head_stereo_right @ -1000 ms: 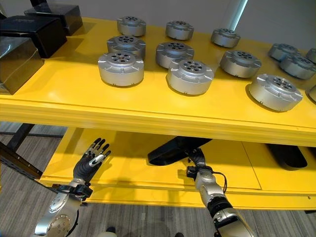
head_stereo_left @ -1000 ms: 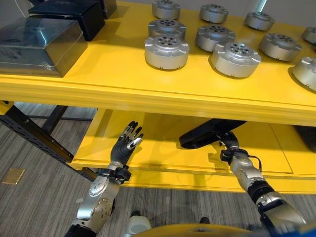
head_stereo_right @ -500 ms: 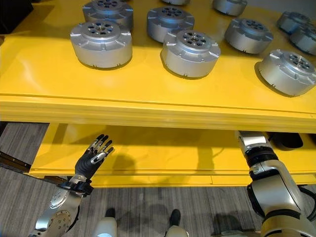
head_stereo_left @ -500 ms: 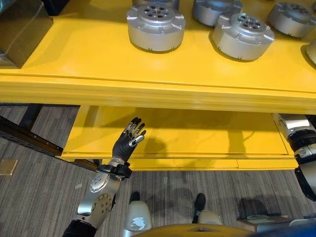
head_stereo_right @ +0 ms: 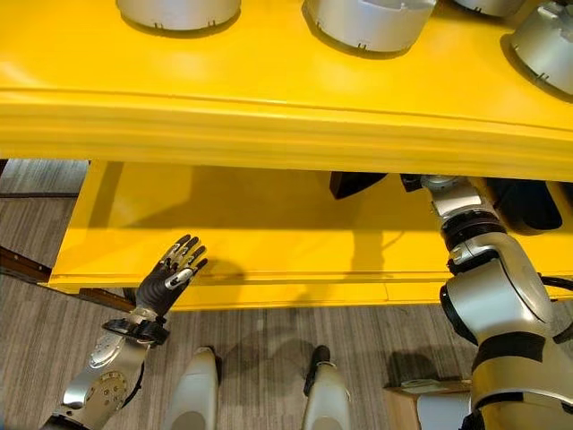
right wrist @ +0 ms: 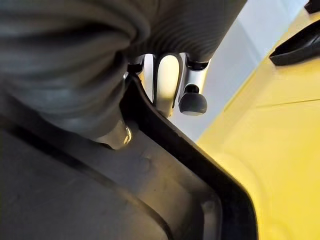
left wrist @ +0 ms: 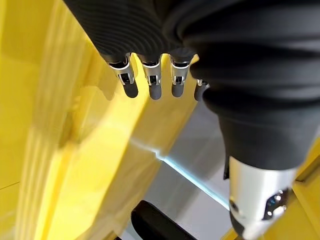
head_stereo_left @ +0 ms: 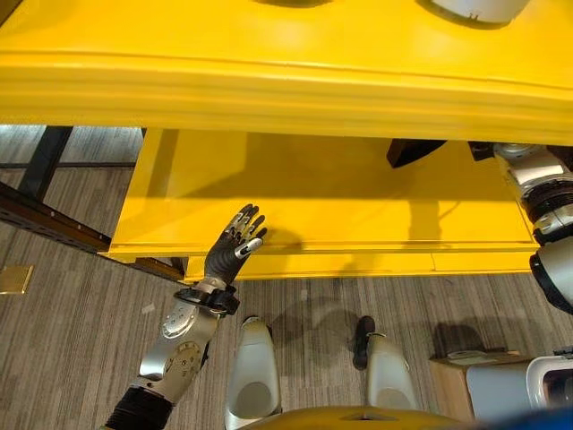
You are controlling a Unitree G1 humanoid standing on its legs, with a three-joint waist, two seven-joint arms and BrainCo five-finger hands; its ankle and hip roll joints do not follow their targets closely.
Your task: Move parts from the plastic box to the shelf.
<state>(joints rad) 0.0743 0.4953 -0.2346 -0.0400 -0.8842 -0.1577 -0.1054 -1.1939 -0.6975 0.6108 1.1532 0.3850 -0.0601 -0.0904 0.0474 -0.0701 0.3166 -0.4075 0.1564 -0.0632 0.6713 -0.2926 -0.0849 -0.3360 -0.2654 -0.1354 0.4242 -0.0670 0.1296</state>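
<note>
Status: view now tipped lower than 1 s ago; right hand (right wrist: 170, 82) under the shelf (head_stereo_right: 269, 116), fingers gripping a black plastic box (right wrist: 165, 170) rim; left hand (head_stereo_left: 235, 251) fingers released, empty; silver parts (head_stereo_right: 367, 18) rest atop, suggesting box retrieval underway.

Across the top of the frame we see the upper shelf (head_stereo_right: 269, 107), with round parts (head_stereo_right: 367, 18) on it at the upper edge. Below it lies the lower shelf (head_stereo_right: 269, 242). Our left hand (head_stereo_right: 170, 278) sits lower left, before that shelf's front edge. At the right, a dark tray (head_stereo_right: 354, 184) lies on the lower shelf beneath the upper one.
</note>
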